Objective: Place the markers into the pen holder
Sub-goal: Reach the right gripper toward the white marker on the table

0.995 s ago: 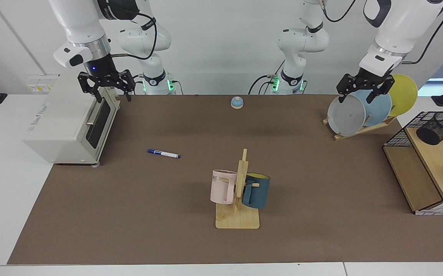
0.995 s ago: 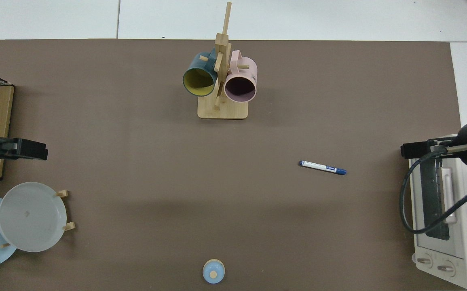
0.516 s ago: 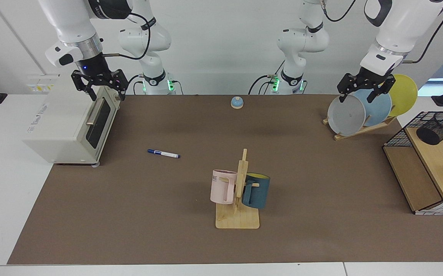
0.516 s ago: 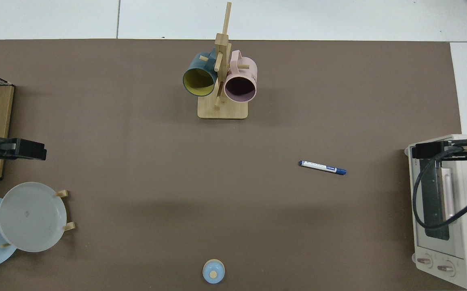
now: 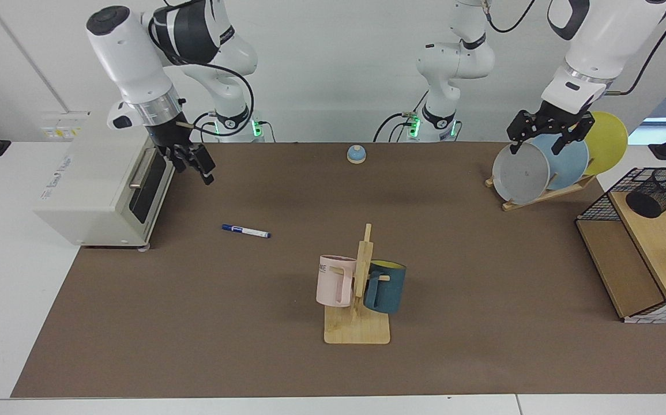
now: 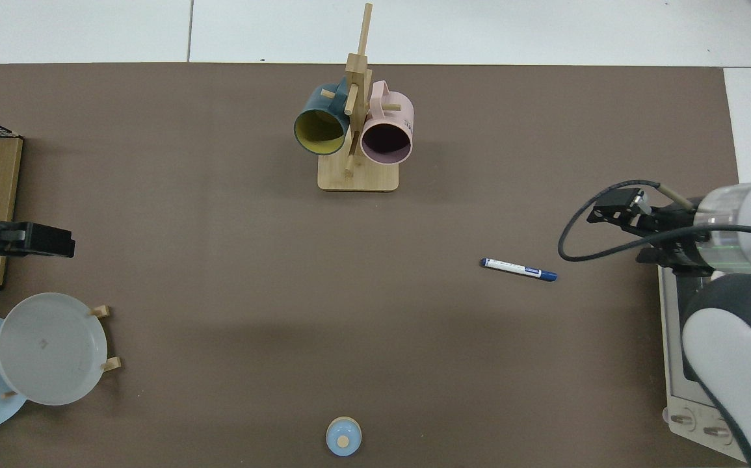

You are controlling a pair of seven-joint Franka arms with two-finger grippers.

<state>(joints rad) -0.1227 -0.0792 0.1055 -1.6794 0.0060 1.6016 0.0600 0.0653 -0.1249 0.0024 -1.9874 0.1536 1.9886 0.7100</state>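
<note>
Right hand (image 5: pixel 197 167) hangs above the white, blue-capped marker (image 5: pixel 246 231).

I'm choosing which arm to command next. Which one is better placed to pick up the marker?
Right. The right gripper hangs beside the toaster oven, near the marker. The left gripper waits over the plates, across the table.

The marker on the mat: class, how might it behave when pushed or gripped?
The marker lies flat with a round, slim barrel, so it would probably roll if nudged sideways. It looks stiff and light. The smooth barrel may slip between the fingers.
</note>
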